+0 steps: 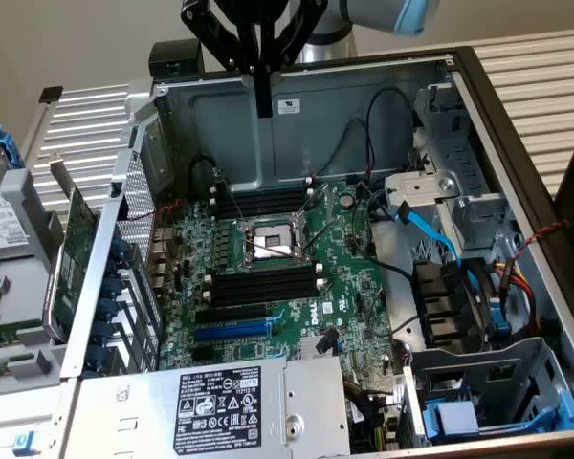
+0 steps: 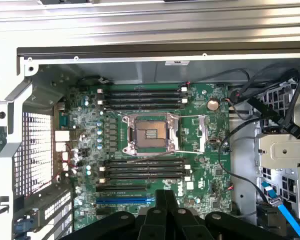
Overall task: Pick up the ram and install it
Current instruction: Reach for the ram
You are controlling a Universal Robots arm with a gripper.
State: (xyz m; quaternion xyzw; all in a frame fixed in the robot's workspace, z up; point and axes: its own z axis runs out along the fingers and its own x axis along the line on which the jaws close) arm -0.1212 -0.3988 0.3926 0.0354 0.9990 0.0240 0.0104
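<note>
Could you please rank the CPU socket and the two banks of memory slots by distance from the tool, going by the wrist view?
1. Memory bank nearer the blue slot, just ahead of the tool.
2. CPU socket, mid-board.
3. Memory bank nearer the case wall, past the socket.

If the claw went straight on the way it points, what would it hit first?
Most likely the motherboard, around the memory slots beside the CPU socket. The shut claw hangs well above the open case, so the exact spot is unclear.
</note>
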